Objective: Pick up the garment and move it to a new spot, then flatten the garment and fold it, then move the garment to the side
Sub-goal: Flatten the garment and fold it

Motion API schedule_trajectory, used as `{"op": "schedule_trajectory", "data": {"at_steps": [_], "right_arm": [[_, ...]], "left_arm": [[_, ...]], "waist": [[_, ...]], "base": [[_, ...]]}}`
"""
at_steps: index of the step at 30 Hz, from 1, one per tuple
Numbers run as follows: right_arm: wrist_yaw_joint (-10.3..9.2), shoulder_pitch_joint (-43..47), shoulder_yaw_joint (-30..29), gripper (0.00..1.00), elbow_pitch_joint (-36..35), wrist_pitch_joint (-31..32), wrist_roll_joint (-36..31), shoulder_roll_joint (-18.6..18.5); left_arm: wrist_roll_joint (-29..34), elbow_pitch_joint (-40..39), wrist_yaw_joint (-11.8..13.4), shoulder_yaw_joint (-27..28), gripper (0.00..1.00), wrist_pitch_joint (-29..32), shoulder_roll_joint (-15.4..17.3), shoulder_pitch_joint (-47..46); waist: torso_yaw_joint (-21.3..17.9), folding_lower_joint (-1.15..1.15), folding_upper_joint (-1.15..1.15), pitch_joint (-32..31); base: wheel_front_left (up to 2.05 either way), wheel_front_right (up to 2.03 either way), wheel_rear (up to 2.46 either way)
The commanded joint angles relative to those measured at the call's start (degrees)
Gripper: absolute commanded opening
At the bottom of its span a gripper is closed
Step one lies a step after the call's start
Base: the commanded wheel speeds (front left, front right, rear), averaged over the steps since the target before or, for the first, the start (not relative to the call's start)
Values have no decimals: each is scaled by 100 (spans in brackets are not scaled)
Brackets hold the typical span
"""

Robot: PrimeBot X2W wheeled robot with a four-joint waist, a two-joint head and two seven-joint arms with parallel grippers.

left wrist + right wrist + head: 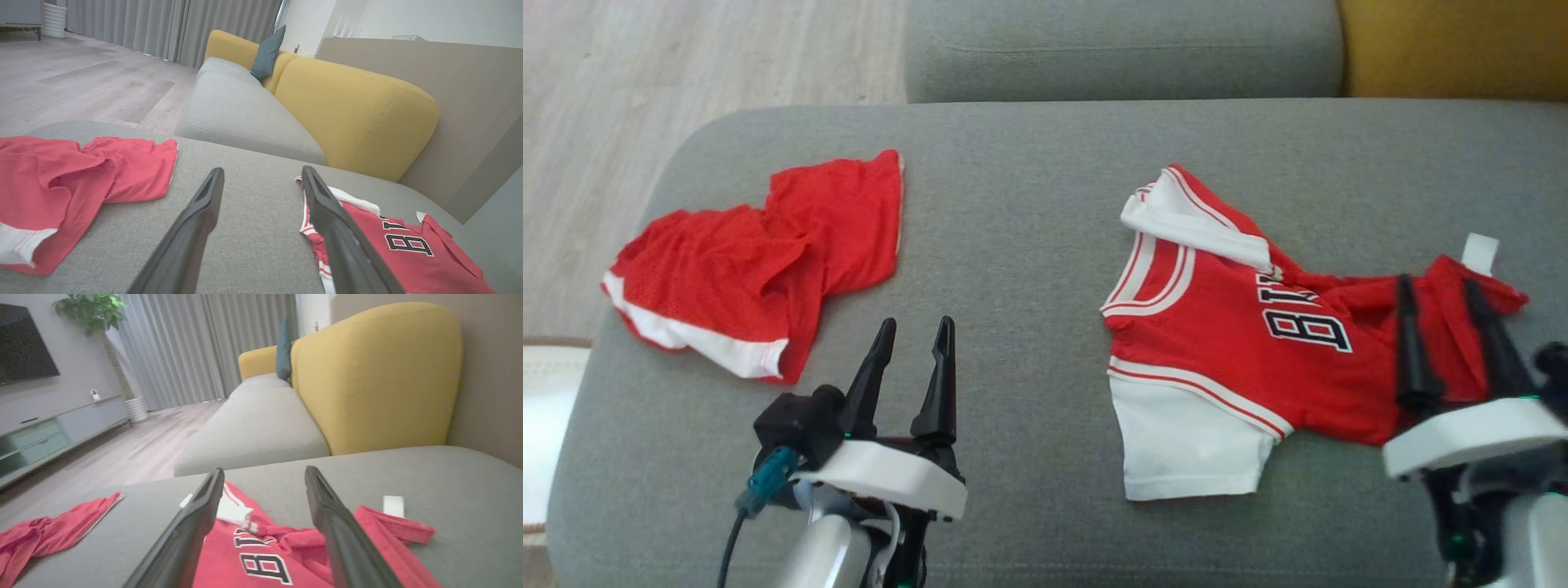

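Your right gripper (1437, 286) has its two fingers spread wide over the bunched end of the jersey (1225, 343) and is clamping nothing. Your left gripper (916, 322) is just as wide and empty, over bare grey cushion (1029, 163). The jersey lies toward the cushion's 3 o'clock, crumpled at its own 3 o'clock end. Red shorts (760, 261) sit at 9. Expect thin, light, limp fabric that sags and slips, so pinch the doubled trim at the shoulders or hem corners rather than a single layer.
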Motion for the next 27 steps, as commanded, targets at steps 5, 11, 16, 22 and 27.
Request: {"op": "schedule_trajectory", "data": {"at_steps": [5,11,16,22,27], "right_arm": [[-4,-272,577,100,-109,-157,-204,-82],[-4,-421,784,100,186,-251,-352,-82],[-4,-582,824,100,447,-225,-544,-82],[-4,-1258,1017,100,974,12,-942,-82],[-4,-2078,1084,100,1929,379,-1323,-337]], "left_arm": [[44,-190,24,147,100,-35,11,-131],[46,-193,18,111,100,-35,11,-144],[46,-194,12,82,100,-35,11,-158],[41,-176,-32,-21,100,-35,11,-259],[-4,-164,-52,-128,100,-35,11,-391]], "waist": [[184,0,0,1],[378,0,0,77],[528,0,0,170],[828,0,0,412],[1181,0,0,686]], "base": [[0,0,0],[0,0,0],[0,0,0],[0,0,0],[0,0,0]]}}
